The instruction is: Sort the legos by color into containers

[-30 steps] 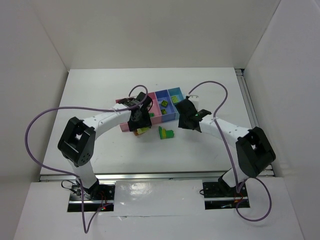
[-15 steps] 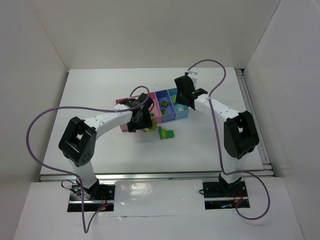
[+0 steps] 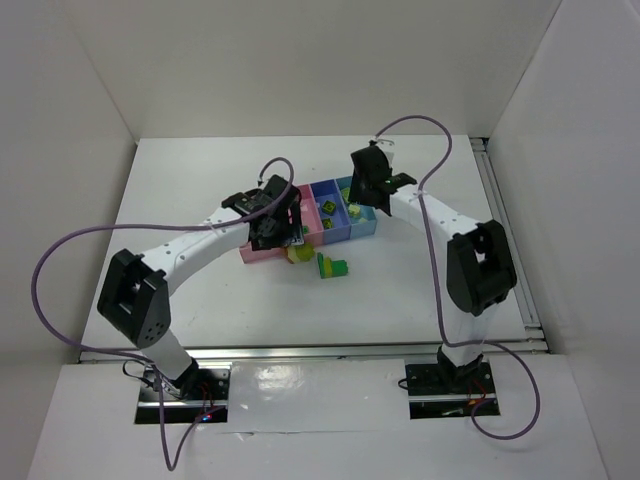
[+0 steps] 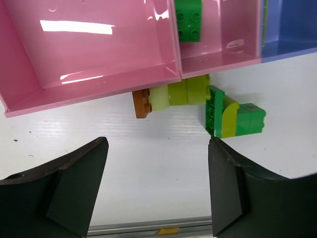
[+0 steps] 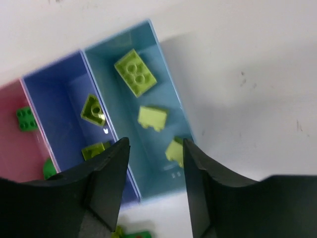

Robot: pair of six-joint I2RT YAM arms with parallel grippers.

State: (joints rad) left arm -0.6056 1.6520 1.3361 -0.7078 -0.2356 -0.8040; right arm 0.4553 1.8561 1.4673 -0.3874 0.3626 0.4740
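The tray (image 3: 258, 252) lies mid-table. My left gripper (image 3: 277, 228) is open and empty over the table just in front of it (image 4: 156, 191). Beyond its fingers a row of orange-brown (image 4: 142, 103), pale yellow (image 4: 159, 97) and lime (image 4: 188, 91) legos lies against the large pink compartment (image 4: 99, 44), beside a dark green and lime cluster (image 4: 233, 116). A green lego (image 4: 189, 20) lies in the narrow pink compartment. My right gripper (image 3: 363, 193) is open and empty above the light blue compartment (image 5: 148, 39), which holds three lime legos (image 5: 135, 72). The periwinkle compartment (image 5: 54, 94) holds two lime legos (image 5: 93, 110).
White walls close in the table on the left, back and right. Purple cables loop above both arms. A metal rail (image 4: 148, 229) runs along the table's near edge. In the top view the green cluster (image 3: 331, 266) sits on the table in front of the tray.
My right arm swung from the table in front of the tray up to above the blue compartments. My left arm stretched out and its gripper shifted slightly toward the tray.
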